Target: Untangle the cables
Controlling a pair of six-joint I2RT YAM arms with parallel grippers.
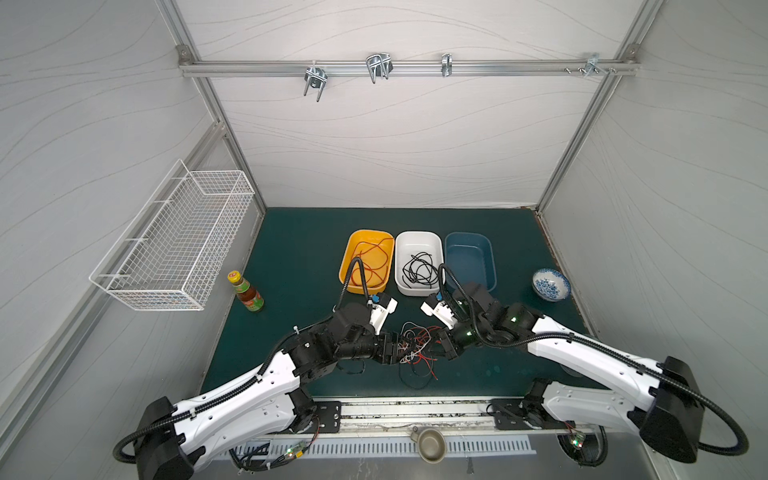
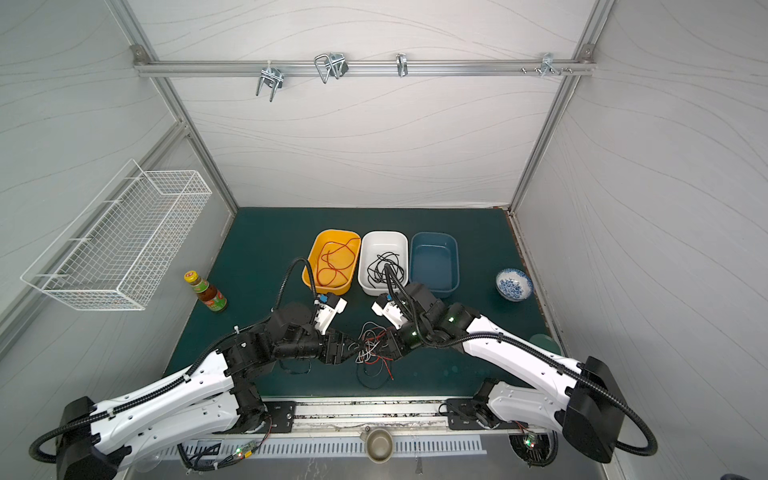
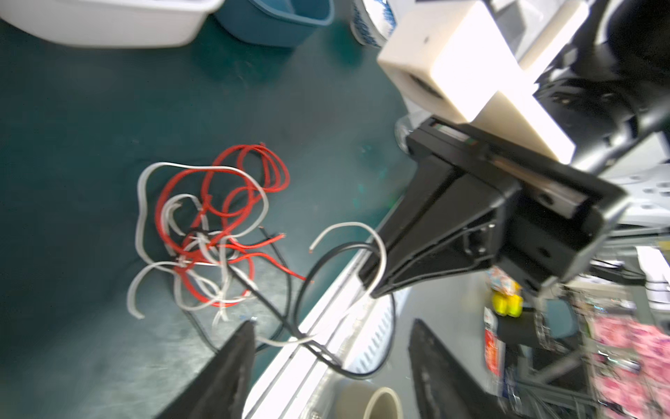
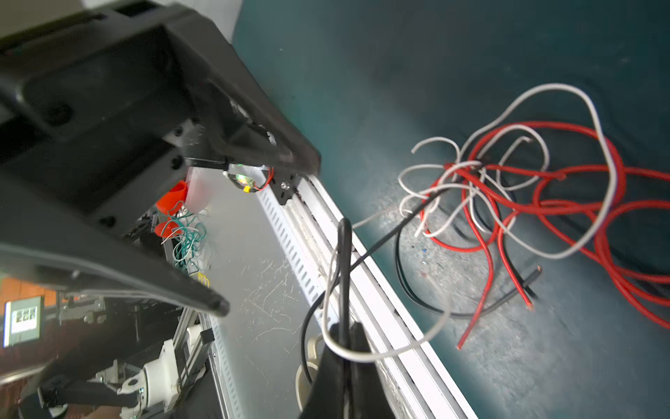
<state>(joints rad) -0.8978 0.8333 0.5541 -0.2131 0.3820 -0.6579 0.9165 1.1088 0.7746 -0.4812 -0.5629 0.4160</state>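
Note:
A tangle of red, white and black cables (image 1: 415,347) (image 2: 374,351) lies on the green mat, between my two grippers. In the left wrist view the tangle (image 3: 217,232) lies past my left gripper (image 3: 333,323). Its jaws stand open, and a black and a white strand cross the gap without being pinched. My right gripper (image 4: 344,326) is shut on a black cable that runs back into the tangle (image 4: 507,203). A white strand loops round its fingertips. In both top views the left gripper (image 1: 397,347) and right gripper (image 1: 436,343) face each other.
Behind the arms stand a yellow bin (image 1: 347,266) holding a red cable, a white bin (image 1: 401,282) holding black cable, and a blue bin (image 1: 490,266). A sauce bottle (image 1: 247,293) stands to the left and a patterned bowl (image 1: 550,284) to the right. A wire basket (image 1: 174,241) hangs on the left wall.

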